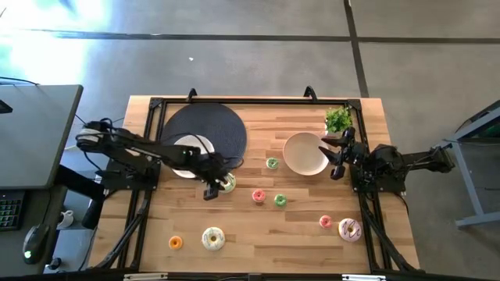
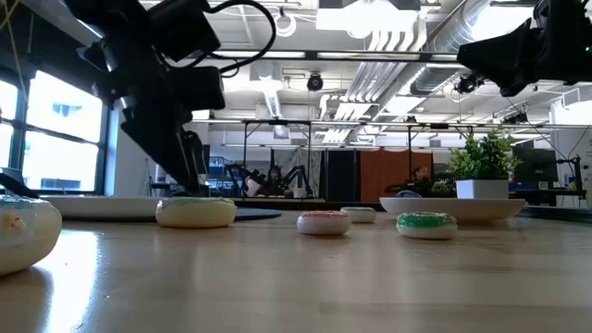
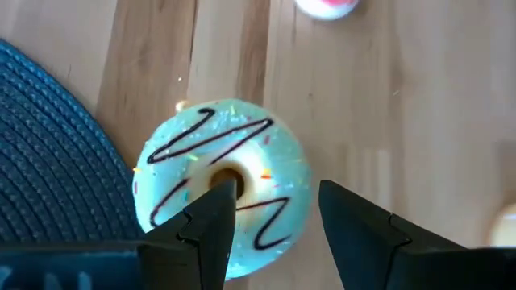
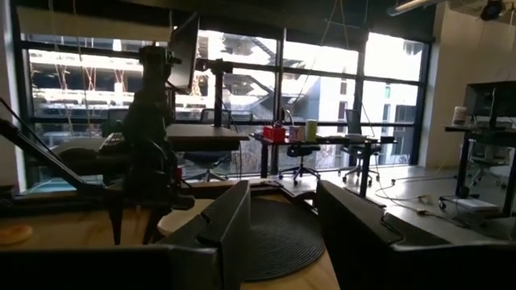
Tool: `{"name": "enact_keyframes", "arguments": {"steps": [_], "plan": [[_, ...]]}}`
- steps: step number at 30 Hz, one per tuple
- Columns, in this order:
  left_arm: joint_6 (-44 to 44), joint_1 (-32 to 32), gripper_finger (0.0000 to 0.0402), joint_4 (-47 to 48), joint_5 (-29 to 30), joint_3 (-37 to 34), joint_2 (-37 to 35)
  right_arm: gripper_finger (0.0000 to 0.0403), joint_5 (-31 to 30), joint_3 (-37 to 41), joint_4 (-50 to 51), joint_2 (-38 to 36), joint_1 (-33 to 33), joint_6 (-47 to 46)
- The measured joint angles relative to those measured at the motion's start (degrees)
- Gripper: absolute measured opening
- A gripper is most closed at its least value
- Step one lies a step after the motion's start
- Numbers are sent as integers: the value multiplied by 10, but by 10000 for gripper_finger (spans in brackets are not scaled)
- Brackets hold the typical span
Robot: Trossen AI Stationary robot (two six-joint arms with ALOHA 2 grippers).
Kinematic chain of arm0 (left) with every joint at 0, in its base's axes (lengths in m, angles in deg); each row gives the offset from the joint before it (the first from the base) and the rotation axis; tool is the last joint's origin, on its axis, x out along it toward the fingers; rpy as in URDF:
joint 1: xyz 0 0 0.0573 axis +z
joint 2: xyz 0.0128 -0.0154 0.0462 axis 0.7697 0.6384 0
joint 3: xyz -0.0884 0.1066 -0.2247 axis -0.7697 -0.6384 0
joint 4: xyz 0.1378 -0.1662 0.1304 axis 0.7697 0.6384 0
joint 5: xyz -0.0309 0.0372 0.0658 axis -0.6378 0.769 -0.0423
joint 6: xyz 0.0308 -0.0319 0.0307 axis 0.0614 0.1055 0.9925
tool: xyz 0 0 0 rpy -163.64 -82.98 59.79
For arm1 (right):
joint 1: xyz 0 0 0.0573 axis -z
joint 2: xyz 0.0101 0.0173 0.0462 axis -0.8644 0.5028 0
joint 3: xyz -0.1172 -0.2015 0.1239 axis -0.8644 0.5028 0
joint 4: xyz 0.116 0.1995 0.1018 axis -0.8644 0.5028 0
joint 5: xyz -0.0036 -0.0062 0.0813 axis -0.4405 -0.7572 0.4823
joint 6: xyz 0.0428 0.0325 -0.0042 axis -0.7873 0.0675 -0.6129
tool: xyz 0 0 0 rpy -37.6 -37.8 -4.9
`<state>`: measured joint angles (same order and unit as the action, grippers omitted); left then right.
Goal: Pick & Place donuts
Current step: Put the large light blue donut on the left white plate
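My left gripper [image 1: 217, 186] [image 3: 278, 193] is open, low over the green-white iced donut [image 1: 227, 182] [image 3: 222, 181], which lies flat on the table beside the dark round mat. One finger [image 3: 216, 205] stands over the donut's hole, the other [image 3: 351, 217] outside its rim. My right gripper [image 1: 336, 162] [image 4: 282, 201] is open and waits above the edge of the beige plate [image 1: 305, 154]. On the table lie the cream-yellow donut [image 1: 213, 238], the pink-white donut [image 1: 349, 229], and small green [image 1: 272, 163], pink-red [image 1: 258, 196], green [image 1: 280, 200], pink [image 1: 325, 222] and orange [image 1: 175, 243] ones. My left gripper comes from above, pointing down, with its fingers either side of one part of the green-white donut's ring [image 3: 282, 173]. I cannot tell whether either finger touches it. The donut lies flat on the table.
A white plate [image 1: 191, 156] sits on the dark round mat [image 1: 205, 129] at the far left. A green plant sprig [image 1: 337, 119] stands at the far right corner, behind the beige plate. Bare wood shows in the table's middle and along its near edge, between the scattered donuts.
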<state>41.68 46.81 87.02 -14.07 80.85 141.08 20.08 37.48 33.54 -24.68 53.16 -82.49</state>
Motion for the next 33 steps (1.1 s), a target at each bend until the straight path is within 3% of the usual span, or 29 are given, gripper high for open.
{"name": "enact_keyframes", "arguments": {"steps": [11, 20, 25, 29, 33], "plan": [[36, -49, 166, -19, 76, 0, 51, 140, 3, 0, 11, 0, 0, -16], [39, -47, 15, -3, 74, 3, 31, 140, 2, 0, 11, 0, 0, -19], [57, -48, 25, 101, 103, 55, -44, 140, 2, 0, 11, 0, 0, -43], [101, -47, 29, 242, 186, 97, -120, 140, 2, 0, 16, 2, 0, -46], [83, -47, 30, 358, 268, 111, -200, 140, 10, 0, 25, 7, 0, -56]]}}
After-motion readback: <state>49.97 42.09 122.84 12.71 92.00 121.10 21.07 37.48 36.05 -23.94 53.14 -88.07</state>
